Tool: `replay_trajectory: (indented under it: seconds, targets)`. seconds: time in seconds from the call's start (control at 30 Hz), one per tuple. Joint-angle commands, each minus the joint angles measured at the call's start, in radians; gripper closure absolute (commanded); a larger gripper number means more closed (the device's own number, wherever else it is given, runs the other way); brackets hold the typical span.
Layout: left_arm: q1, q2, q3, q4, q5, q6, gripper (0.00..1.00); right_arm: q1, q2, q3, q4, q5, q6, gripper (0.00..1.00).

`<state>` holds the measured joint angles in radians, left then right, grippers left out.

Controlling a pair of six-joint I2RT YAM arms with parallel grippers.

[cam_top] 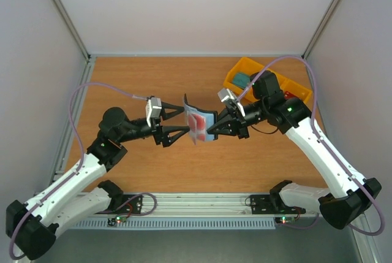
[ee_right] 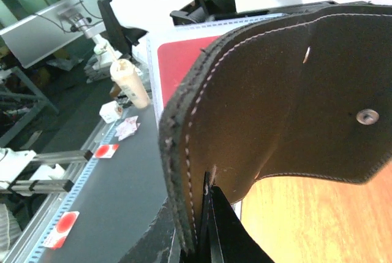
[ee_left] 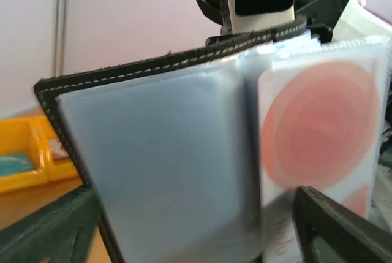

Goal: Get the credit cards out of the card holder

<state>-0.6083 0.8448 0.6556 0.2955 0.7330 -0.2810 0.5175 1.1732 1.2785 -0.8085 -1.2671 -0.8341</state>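
The card holder (cam_top: 208, 119) hangs open above the table, its clear sleeves (ee_left: 159, 152) facing my left wrist camera. One of the credit cards (ee_left: 318, 128), pale with a red disc, sits in the right-hand sleeve. A red card face (ee_right: 180, 60) shows past the holder's dark outer cover (ee_right: 288, 103). My right gripper (cam_top: 215, 129) is shut on the holder's lower edge (ee_right: 208, 214). My left gripper (cam_top: 182, 122) is open, with one finger (ee_left: 55, 226) left of the sleeves and the other (ee_left: 334, 226) over the card's lower corner. Whether they touch it I cannot tell.
A yellow compartment tray (cam_top: 297, 91) stands at the back right of the wooden table, also seen low on the left in the left wrist view (ee_left: 24, 177). A teal item (cam_top: 241, 79) lies in it. Grey walls close in the sides and back.
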Motion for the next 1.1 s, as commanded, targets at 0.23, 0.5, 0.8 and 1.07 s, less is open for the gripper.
replay_trajectory:
  seconds: [0.23,0.5,0.8,1.07]
  targets:
    - [0.077,-0.001,0.033,0.0,0.207,0.024,0.01,0.011,0.031,0.095,-0.164,-0.093,-0.15,0.99]
    - [0.087,0.01,0.014,0.1,0.282,-0.003,0.01,0.041,0.057,0.149,-0.281,-0.111,-0.238,0.98]
    - [0.067,-0.003,0.038,0.186,0.339,0.018,0.53,0.058,0.069,0.112,-0.091,0.022,-0.1,0.98]
    - [0.068,-0.036,0.042,0.088,0.28,0.024,1.0,0.053,0.081,0.085,0.058,0.272,0.104,0.92]
